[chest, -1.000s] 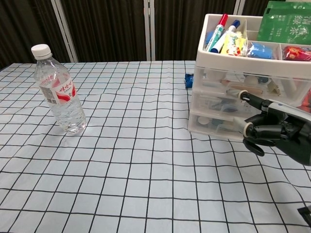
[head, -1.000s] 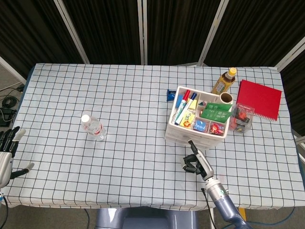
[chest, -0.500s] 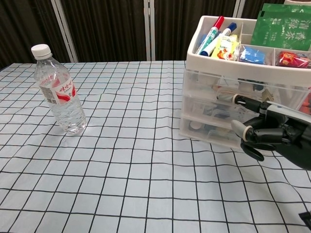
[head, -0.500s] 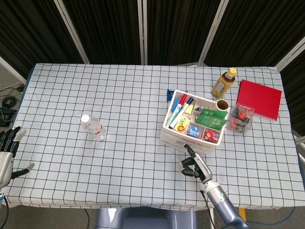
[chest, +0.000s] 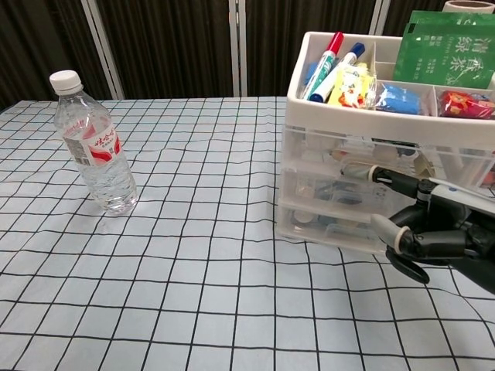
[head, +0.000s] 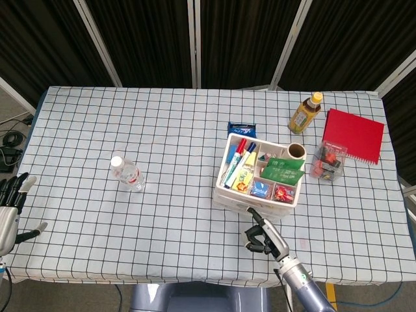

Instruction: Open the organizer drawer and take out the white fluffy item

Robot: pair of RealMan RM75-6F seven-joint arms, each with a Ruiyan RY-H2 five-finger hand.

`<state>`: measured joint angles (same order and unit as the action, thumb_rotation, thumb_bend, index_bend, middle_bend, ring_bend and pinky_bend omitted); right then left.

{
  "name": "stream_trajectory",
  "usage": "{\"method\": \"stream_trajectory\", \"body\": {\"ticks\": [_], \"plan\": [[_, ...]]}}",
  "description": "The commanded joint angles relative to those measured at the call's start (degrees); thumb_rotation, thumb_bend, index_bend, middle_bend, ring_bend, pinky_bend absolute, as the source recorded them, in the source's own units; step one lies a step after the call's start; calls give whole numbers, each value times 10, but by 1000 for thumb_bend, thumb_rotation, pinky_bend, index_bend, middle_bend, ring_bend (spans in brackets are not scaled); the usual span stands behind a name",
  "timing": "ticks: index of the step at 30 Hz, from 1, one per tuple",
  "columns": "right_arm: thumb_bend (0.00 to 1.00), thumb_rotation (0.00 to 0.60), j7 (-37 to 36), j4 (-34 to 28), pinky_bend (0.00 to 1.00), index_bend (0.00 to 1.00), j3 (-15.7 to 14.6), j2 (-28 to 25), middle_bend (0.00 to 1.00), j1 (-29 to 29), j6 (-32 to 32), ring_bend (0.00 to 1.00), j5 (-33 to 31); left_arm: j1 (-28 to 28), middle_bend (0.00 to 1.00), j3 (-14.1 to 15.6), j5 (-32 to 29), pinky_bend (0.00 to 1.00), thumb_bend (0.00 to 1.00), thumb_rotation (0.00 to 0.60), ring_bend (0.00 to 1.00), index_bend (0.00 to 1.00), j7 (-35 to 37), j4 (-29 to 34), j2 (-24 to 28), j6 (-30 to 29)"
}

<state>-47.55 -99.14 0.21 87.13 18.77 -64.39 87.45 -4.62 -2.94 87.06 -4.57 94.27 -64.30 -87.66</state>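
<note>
Checkered tablecloth (head: 169, 169), organizer (chest: 387, 154) centre-right, right hand (chest: 433, 232) hooking a drawer front, grip unclear, left hand (head: 10, 211) spread idle; whole unit could slide instead.

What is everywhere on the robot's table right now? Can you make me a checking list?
Surface: checked tablecloth, wrinkled near the organizer.
Job's things: white organizer with see-through drawers, all pushed in; white fluffy item not seen.
Clutter: water bottle upright; tea bottle; red notebook; small clear box; blue packet.
Hands: right hand at the drawer fronts, a finger on one; left hand open at the table's edge.
Cables: some on the floor.
Surroundings: dark curtains.
</note>
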Motion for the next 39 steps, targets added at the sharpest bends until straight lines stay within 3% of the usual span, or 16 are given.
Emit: {"method": "stream_trajectory", "body": {"ticks": [1,39], "plan": [[505,600,0,-3,830,159,-9,-3,957,-2,-4,969,9,0,0,0,0,0,120,600,0,0,0,0,0,1],[505,600,2,0,829,196,-75,-30,957,-24,-71,969,86,-1,0,-2,-10,0,121,600,0,0,-1,1,1,6]]}}
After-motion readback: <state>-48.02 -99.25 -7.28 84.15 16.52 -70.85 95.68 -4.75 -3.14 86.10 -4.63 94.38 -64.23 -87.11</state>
